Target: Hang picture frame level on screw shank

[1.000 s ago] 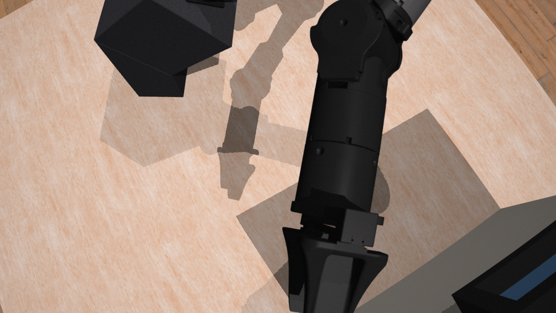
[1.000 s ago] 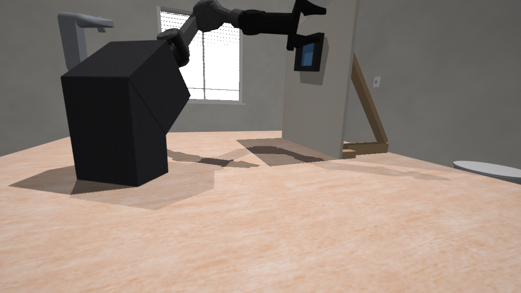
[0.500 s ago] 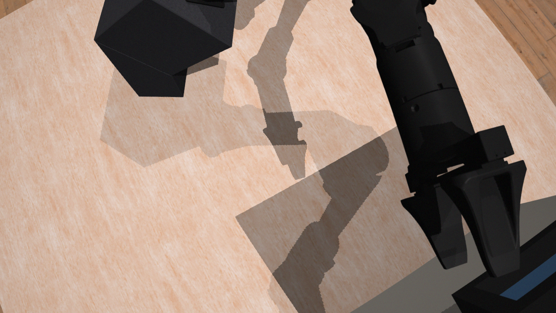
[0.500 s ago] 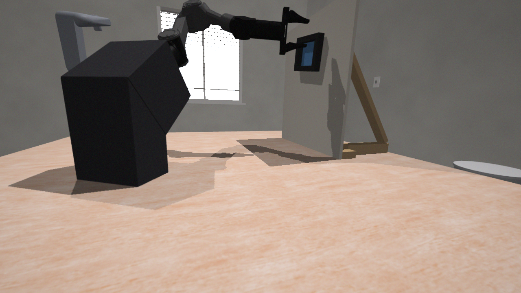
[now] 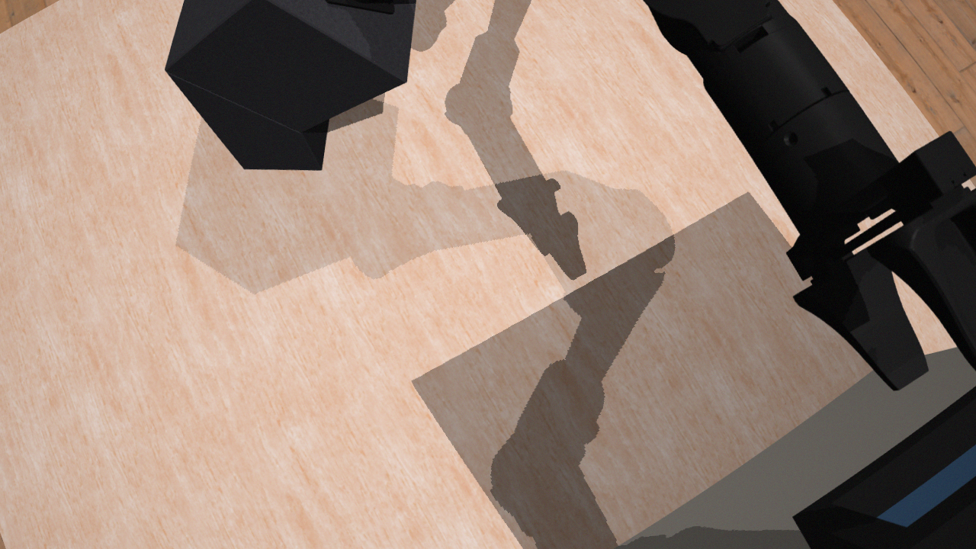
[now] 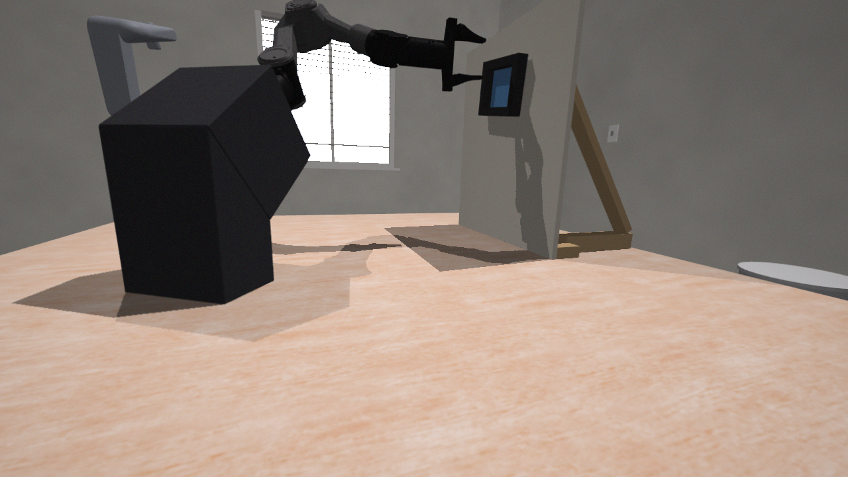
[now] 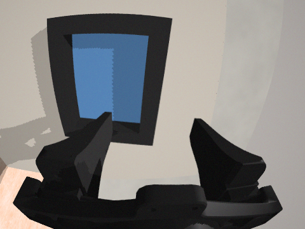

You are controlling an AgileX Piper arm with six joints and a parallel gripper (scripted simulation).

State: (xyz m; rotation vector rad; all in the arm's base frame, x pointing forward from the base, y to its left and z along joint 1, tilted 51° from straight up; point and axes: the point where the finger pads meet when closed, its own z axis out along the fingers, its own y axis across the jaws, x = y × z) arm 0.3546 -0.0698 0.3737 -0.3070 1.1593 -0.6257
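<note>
A black picture frame [image 6: 503, 85] with a blue picture hangs high on the upright grey wall panel [image 6: 515, 154]. It also shows in the wrist view [image 7: 109, 77] and at the lower right corner of the overhead view [image 5: 907, 488]. The screw is hidden behind the frame. My gripper [image 6: 465, 57] is open and empty, and points at the frame from just in front of it. In the wrist view its fingers stand apart below the frame's lower edge, and one fingertip overlaps the frame's bottom. I cannot tell whether it touches.
A large black block [image 6: 195, 183], the arm's base, stands on the wooden table at the left. A wooden brace [image 6: 599, 177] props the wall panel from behind. A grey round object [image 6: 794, 277] lies at the right edge.
</note>
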